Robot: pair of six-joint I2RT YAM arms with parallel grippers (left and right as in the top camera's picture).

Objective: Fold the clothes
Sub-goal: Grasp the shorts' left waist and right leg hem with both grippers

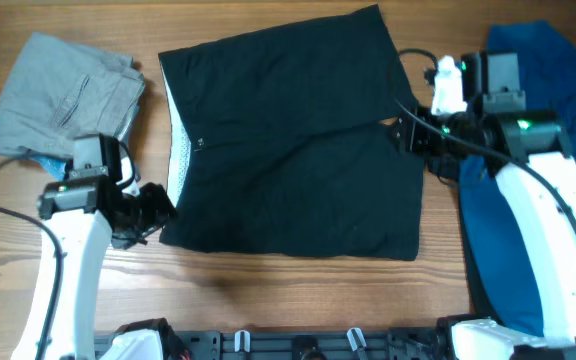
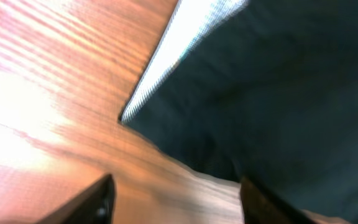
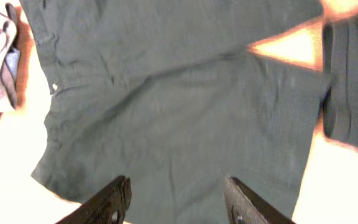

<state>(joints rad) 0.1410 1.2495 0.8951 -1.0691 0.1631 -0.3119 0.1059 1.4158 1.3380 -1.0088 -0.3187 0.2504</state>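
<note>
The black shorts [image 1: 288, 140] lie spread flat in the middle of the table, waistband with its pale lining [image 1: 177, 140] at the left, leg hems at the right. My left gripper [image 1: 156, 213] is open and empty at the shorts' near-left waistband corner; its wrist view shows that corner [image 2: 260, 93] just ahead of the open fingers [image 2: 176, 199]. My right gripper [image 1: 405, 132] is open and empty over the right edge, near the notch between the legs. Its wrist view shows the shorts [image 3: 179, 106] spread below the open fingers [image 3: 179, 202].
A folded grey garment [image 1: 63, 95] lies at the far left. A blue garment [image 1: 538, 160] lies at the right under my right arm. Bare wood runs along the front edge [image 1: 288, 290].
</note>
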